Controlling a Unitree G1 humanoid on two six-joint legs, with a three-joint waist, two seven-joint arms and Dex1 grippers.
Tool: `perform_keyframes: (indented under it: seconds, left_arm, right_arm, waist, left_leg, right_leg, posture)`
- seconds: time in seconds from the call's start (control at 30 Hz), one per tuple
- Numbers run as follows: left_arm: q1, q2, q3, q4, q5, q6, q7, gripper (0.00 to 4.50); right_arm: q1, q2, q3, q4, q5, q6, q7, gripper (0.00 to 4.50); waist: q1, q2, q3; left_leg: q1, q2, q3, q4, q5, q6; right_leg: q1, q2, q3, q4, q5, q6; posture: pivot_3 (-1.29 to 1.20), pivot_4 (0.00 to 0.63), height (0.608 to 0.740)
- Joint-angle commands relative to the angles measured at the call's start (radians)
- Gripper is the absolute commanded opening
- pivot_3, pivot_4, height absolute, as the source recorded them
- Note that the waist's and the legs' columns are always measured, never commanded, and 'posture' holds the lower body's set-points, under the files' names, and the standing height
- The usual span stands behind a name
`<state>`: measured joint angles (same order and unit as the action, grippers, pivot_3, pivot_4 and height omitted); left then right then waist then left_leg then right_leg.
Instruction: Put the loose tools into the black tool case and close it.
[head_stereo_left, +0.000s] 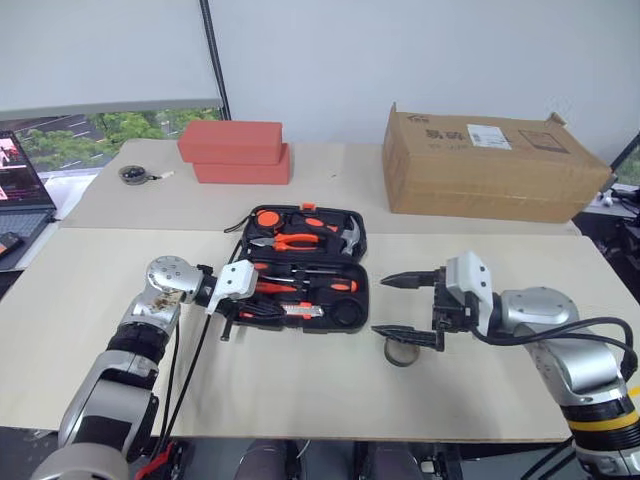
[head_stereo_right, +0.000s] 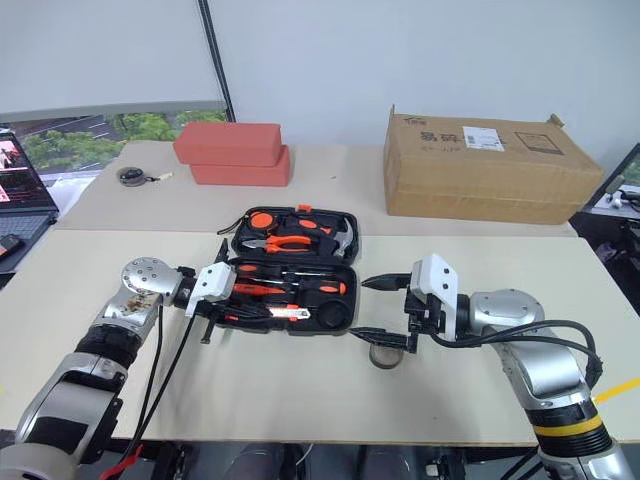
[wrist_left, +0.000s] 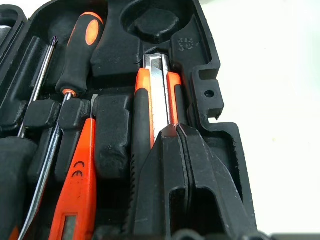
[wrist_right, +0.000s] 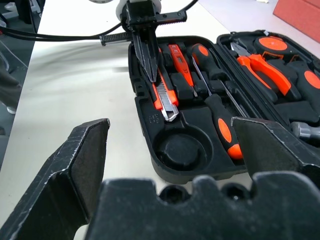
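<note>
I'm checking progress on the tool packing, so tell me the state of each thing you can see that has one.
black tool case: open, lid flat on the table.
utility knife: lying in its recess.
screwdrivers: lying in the case.
tester screwdriver: lying in the case.
round recess: empty.
grey tape roll: on the table, outside the case.
left end effector: shut, over the knife.
right end effector: open, holding nothing.

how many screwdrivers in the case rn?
3: two black-and-orange-handled screwdrivers side by side in the open black moulded tool case, and a slim orange tester screwdriver beside them. Others may be hidden.
</note>
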<state>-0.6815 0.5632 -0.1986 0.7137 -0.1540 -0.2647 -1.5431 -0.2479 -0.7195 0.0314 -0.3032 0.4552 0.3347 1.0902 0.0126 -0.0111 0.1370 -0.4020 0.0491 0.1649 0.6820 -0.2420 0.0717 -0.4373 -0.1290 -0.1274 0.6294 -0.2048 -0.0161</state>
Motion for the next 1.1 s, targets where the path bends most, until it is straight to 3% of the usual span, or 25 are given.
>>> perform_keyframes:
  seconds: [0.03, 0.17, 0.23, 0.53, 0.77, 0.87, 1.0, 1.1]
  left_arm:
    - [-0.010, -0.016, 0.048, -0.050, -0.086, 0.094, -0.046, 0.04]
    - [-0.025, -0.016, 0.070, -0.041, -0.105, 0.129, -0.063, 0.04]
    - [-0.032, -0.015, 0.070, -0.030, -0.091, 0.121, -0.051, 0.04]
    - [-0.014, -0.007, 0.011, 0.013, 0.012, 0.039, -0.037, 0.04]
    - [-0.002, -0.059, 0.045, -0.008, -0.031, -0.039, -0.018, 0.04]
    - [-0.020, -0.093, 0.112, -0.044, -0.138, 0.073, -0.033, 0.04]
    - [-0.018, -0.080, 0.124, -0.091, -0.185, 0.168, -0.069, 0.04]
    - [-0.005, -0.041, 0.076, -0.094, -0.142, 0.121, -0.071, 0.04]
  right_arm:
    - [-0.002, 0.010, -0.029, -0.035, 0.033, 0.005, -0.014, 4.50]
    - [-0.002, 0.013, -0.029, -0.033, 0.036, 0.005, -0.012, 4.50]
    - [-0.003, 0.014, -0.029, -0.032, 0.036, 0.004, -0.012, 4.50]
    - [-0.011, 0.021, -0.026, -0.030, 0.030, 0.005, -0.017, 4.50]
    - [-0.005, 0.017, -0.031, -0.034, 0.030, 0.008, -0.020, 4.50]
    - [-0.003, 0.019, -0.031, -0.034, 0.031, 0.009, -0.022, 4.50]
    - [-0.005, 0.018, -0.030, -0.030, 0.032, 0.008, -0.021, 4.50]
    - [-0.010, 0.021, -0.028, -0.027, 0.031, 0.005, -0.021, 4.50]
  waist:
    - [0.000, -0.002, 0.001]
    - [-0.001, -0.003, 0.002]
    - [-0.001, -0.003, 0.002]
    - [-0.001, -0.003, 0.002]
    - [-0.002, -0.003, 0.002]
    - [0.003, -0.004, 0.002]
    - [-0.005, -0.005, 0.003]
    - [-0.009, -0.005, 0.003]
  left_leg:
    - [-0.003, 0.000, 0.000, 0.000, 0.000, 0.000]
    - [-0.008, -0.001, 0.000, 0.000, 0.002, 0.003]
    - [-0.012, -0.002, 0.000, 0.000, 0.005, 0.013]
    - [-0.014, -0.004, 0.002, 0.000, 0.000, 0.008]
    - [-0.013, -0.004, 0.001, 0.001, -0.004, 0.014]
    - [-0.013, -0.004, 0.001, 0.002, -0.004, 0.014]
    - [-0.014, -0.004, 0.001, 0.004, -0.004, 0.015]
    - [-0.013, -0.003, 0.001, 0.004, -0.004, 0.014]
  right_leg:
    - [-0.001, 0.000, -0.001, 0.000, 0.000, 0.000]
    - [-0.002, 0.003, 0.000, 0.000, 0.005, 0.006]
    - [-0.004, 0.004, 0.000, -0.001, 0.005, 0.005]
    - [-0.003, 0.004, -0.001, -0.005, 0.003, 0.004]
    - [-0.003, 0.003, 0.000, -0.004, 0.000, 0.008]
    - [-0.002, 0.002, -0.002, -0.004, 0.000, 0.008]
    - [-0.002, 0.002, -0.002, -0.003, 0.000, 0.009]
    - [-0.002, 0.003, -0.001, -0.003, 0.000, 0.009]
  posture:
    - [0.00, 0.150, 0.712]
    - [0.00, 0.150, 0.712]
    - [0.00, 0.150, 0.712]
    - [0.00, 0.150, 0.712]
    - [0.00, 0.150, 0.712]
    - [0.00, 0.150, 0.712]
    - [0.00, 0.150, 0.712]
    - [0.00, 0.150, 0.712]
